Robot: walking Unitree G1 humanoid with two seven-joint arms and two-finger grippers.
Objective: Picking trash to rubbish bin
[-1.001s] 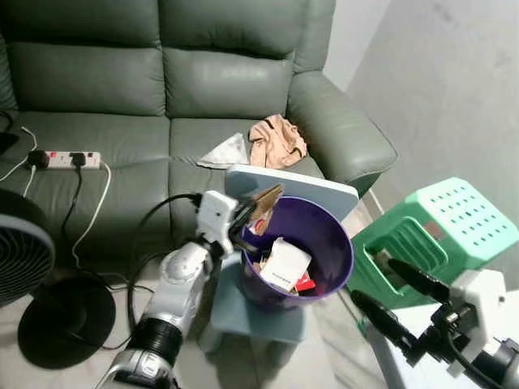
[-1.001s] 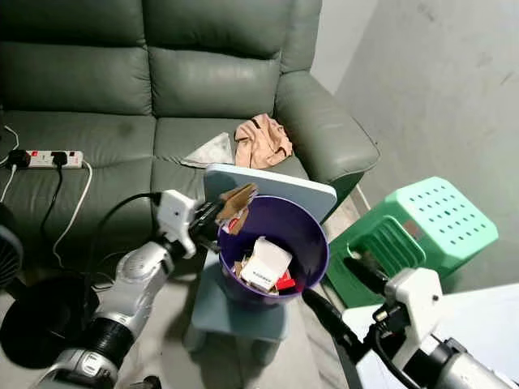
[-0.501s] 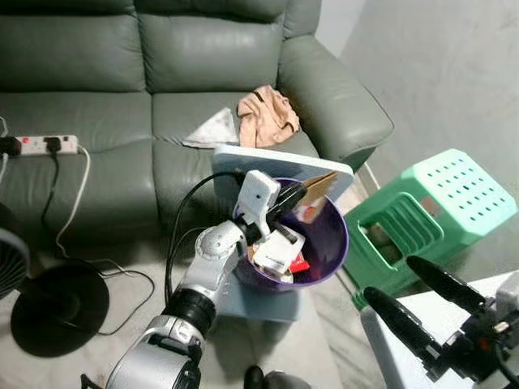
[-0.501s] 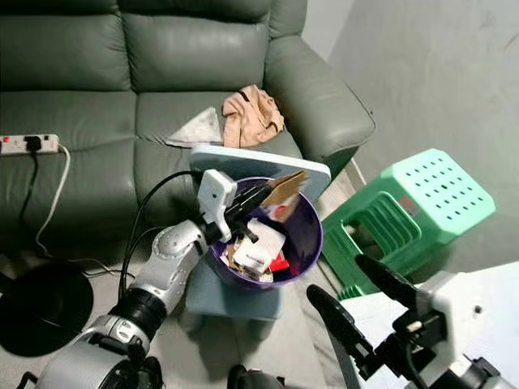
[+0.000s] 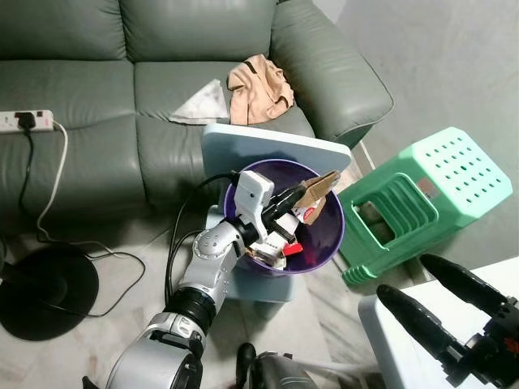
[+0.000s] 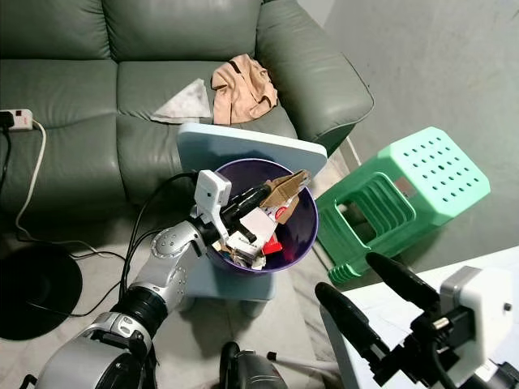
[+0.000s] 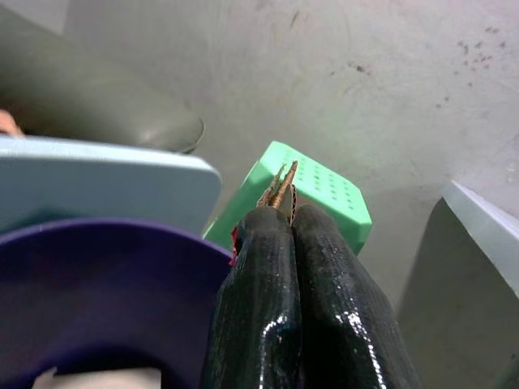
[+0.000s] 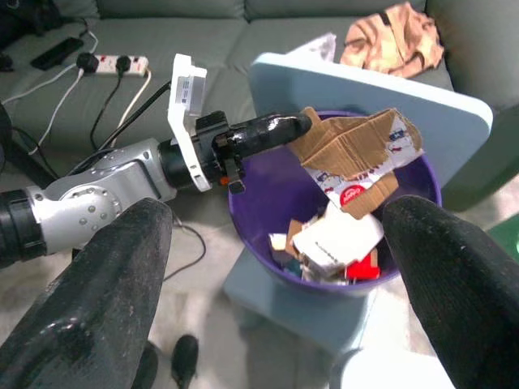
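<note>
Above, a green leather sofa (image 5: pixel 97 81) spans the scene, a beige cloth (image 5: pixel 258 87) crumpled on its seat and a white power strip (image 5: pixel 23 121) at its far left. Right of it on the floor stands a green plastic stool (image 5: pixel 422 203). Between them, a purple rubbish bin (image 5: pixel 324 243) stands on a pale blue stool (image 5: pixel 276 150), already holding scrap paper and a white box (image 6: pixel 255 225). Over the bin's opening, the left end effector (image 5: pixel 302 193) has its fingers clamped together on a torn piece of brown cardboard (image 8: pixel 357 146). Nearest the camera, the right end effector (image 6: pixel 381 304) hangs with its two black fingers apart, gripping nothing, beside a white worktop (image 5: pixel 381 340).
</note>
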